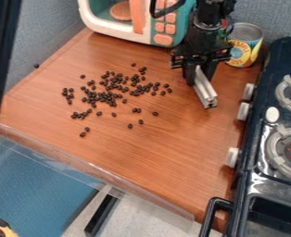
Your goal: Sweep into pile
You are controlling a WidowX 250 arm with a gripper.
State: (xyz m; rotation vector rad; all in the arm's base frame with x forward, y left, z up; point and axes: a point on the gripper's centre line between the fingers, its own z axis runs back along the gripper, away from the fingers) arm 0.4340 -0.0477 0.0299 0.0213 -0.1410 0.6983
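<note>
Running along the near counter edge: we see a clear strip (98, 171).
Stove (259, 173): to the right, cut off by the view's edge.
Dark beans (104, 96): small, oval and near-black, they lie loosely scattered over the left half of the brown counter (167, 152), densest in the middle, with strays around. Where they crowd, we cannot separate each one.
Metal bar (205, 90): pale, grooved, slanting down, right of the beans and apart from them. Its upper end is partly hidden; we cannot tell whether its lower end touches the counter.
Black gripper (200, 74): fingers clamped on the bar.
Yellow can (246, 45): behind the gripper, partly covered.
Toy oven (126, 28): at the back, its top cut off.
</note>
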